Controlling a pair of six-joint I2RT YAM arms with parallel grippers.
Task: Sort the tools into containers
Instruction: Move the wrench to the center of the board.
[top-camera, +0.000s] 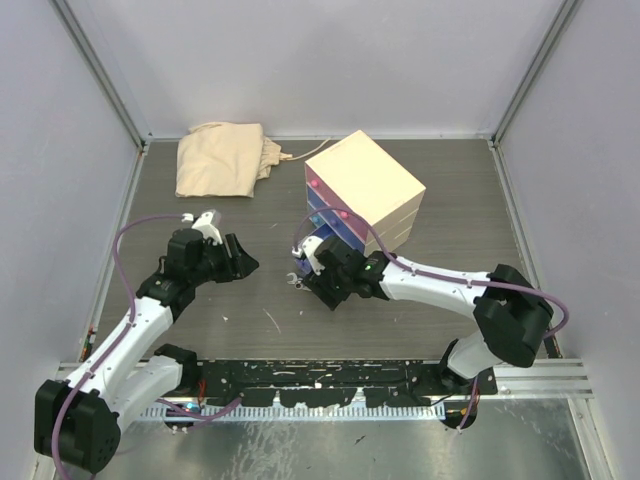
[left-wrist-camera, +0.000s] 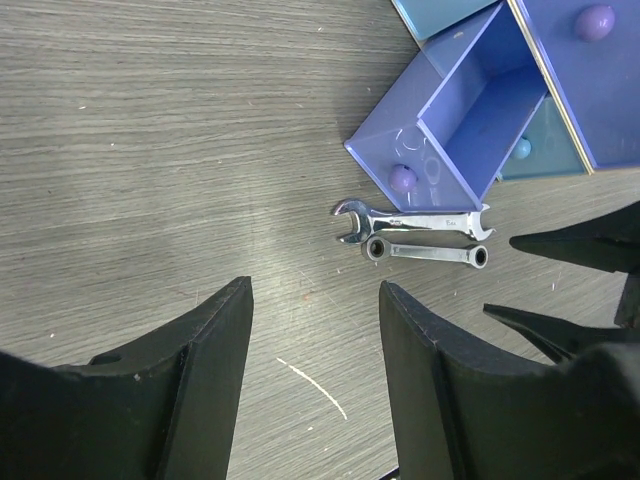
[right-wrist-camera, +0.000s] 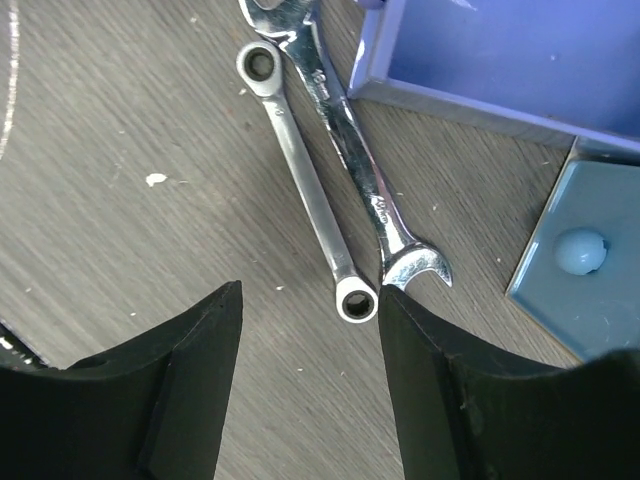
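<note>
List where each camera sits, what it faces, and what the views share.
Top external: above and behind the bases, looking down on the table, the left arm, the right arm, the chest and a beige cloth.
Left wrist: on the left arm, looking down past the open left gripper at two spanners and the open blue drawer.
Right wrist: on the right arm, looking down past the open right gripper at the same spanners and drawer.
Shared: both wrist views show the spanners lying beside the blue drawer.

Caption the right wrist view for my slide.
Open right gripper hovering over two silver spanners beside the open blue drawer.
</note>
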